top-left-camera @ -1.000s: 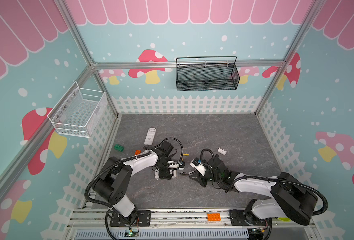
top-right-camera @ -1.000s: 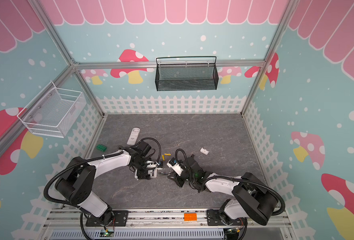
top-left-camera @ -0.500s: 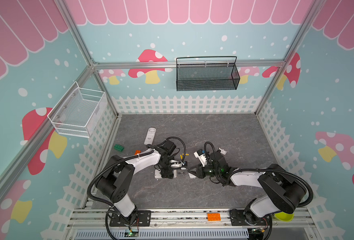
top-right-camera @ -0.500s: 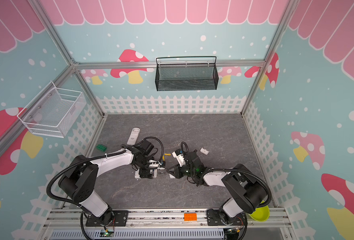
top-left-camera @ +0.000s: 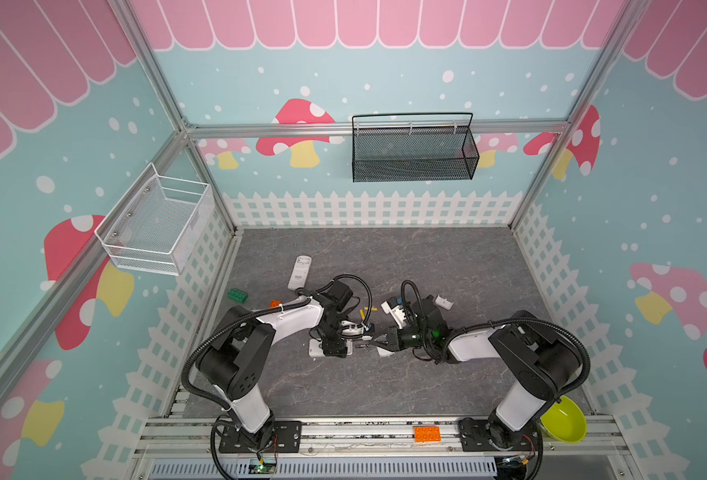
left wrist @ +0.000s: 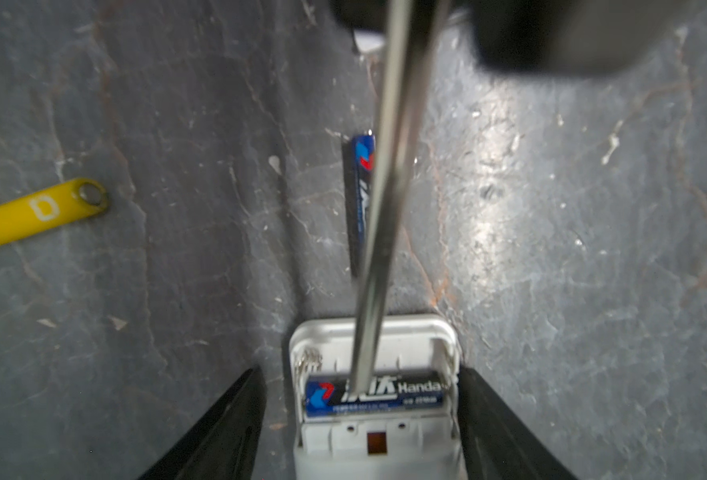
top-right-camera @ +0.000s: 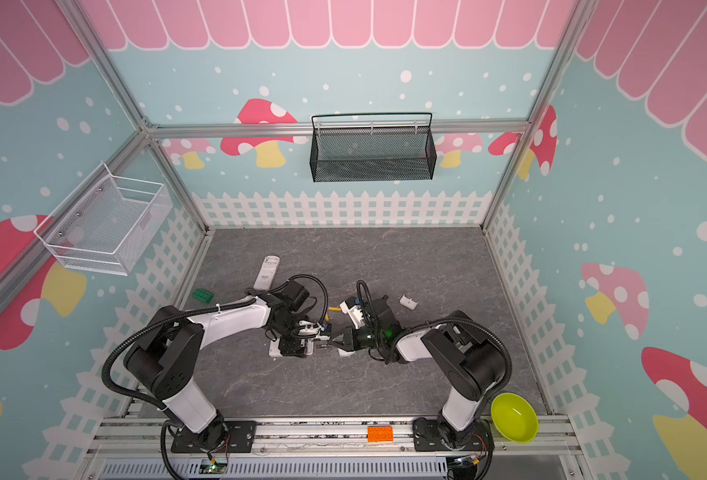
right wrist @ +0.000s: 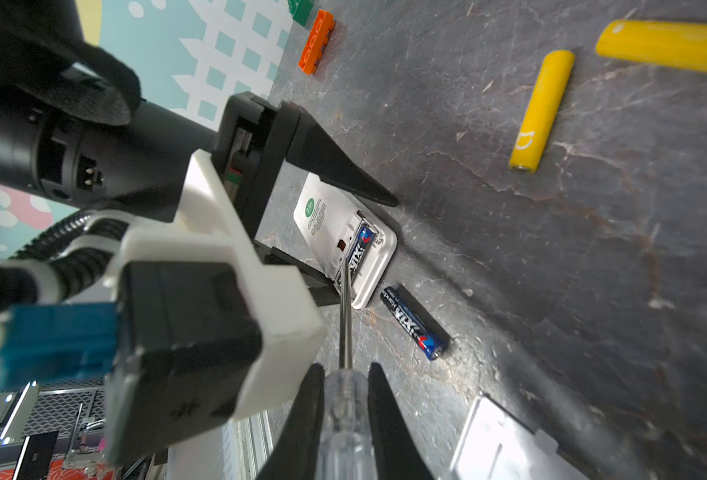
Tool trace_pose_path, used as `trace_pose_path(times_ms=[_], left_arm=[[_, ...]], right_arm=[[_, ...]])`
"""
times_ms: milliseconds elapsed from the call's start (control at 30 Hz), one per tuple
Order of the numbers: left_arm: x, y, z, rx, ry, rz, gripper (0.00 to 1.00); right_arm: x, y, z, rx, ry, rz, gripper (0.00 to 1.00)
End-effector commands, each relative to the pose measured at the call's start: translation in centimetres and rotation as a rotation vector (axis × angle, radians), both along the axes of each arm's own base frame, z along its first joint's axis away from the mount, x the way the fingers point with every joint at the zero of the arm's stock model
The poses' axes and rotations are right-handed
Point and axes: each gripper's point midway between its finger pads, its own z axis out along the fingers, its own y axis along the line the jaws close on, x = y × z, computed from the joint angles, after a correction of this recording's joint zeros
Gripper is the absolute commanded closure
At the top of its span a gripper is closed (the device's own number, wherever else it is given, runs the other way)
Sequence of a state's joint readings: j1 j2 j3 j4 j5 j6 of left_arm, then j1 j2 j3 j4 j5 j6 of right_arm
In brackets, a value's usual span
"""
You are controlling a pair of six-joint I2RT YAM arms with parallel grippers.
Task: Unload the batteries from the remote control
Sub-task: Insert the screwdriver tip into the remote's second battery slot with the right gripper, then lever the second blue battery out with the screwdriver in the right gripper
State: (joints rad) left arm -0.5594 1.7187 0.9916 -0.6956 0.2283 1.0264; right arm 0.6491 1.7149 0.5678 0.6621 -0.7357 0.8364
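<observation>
Black battery point(left wrist: 410, 395) lies between the left gripper's point(left wrist: 361, 376) jaws.

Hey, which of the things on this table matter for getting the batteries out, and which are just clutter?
Job: remote control, black battery inside it, loose black battery, two yellow batteries, screwdriver in right gripper.
Lying about: green brick, orange brick, green bowl, white basket, black basket.

The left arm point(top-left-camera: 293, 318) and right arm point(top-left-camera: 468, 351) share white shells, black joints, ribbed black cables point(right wrist: 59, 235) and pointed gripper fingers point(right wrist: 339, 172).
</observation>
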Motion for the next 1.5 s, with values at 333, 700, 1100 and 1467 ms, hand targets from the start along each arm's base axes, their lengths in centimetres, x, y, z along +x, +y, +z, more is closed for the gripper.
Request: trace_pose_path(times_ms=[333,700,1100,1467], left_arm=[[-0.7,0.0,-0.9,0.002,0.024,-0.016,0.43],[-0.9,-0.1,-0.9,0.018,0.015,-0.032,0.53],[-0.1,-0.6,-0.7,0.013,-0.002,-0.019,0.58],[0.0,-0.5,-0.8,0.011,-0.012,-0.022,0.59]], right_arm=[[0.9,0.9,-0.4,0.009,0.031,0.002,1.00],[1.1,0.9,-1.7,-0.023,0.054,-0.007,1.00],[0.3,0.9,-2.4,-0.044,0.086,0.037,1.00],[-0.2,1.3,-2.9,-0.055,0.091,0.072,1.00]])
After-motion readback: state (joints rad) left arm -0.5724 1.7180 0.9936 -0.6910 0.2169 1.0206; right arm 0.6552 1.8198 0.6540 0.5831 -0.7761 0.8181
